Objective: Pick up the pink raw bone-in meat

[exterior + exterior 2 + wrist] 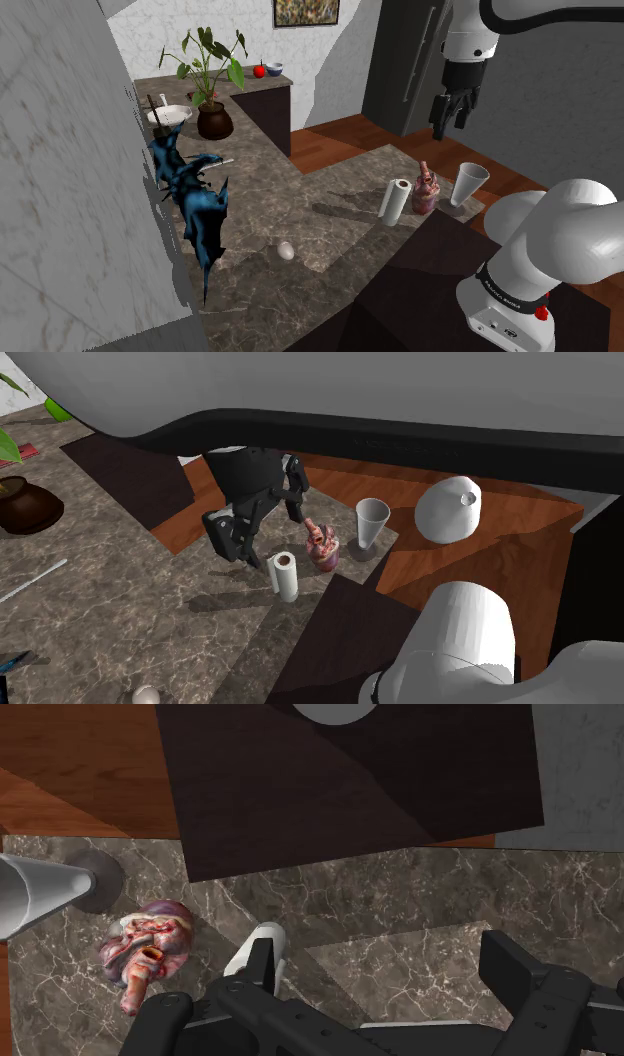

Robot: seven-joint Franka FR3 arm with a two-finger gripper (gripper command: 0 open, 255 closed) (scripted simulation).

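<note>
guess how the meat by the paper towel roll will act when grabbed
The meat stands upright, tall for its footprint, so a nudge would probably tip it toward the paper towel roll or the glass. Its lumpy, tapering shape may slip from a pinch.

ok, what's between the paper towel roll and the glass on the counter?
The pink bone-in meat sits between the paper towel roll and the glass, nothing else. Clear in the shoulder and second exterior views.
</note>
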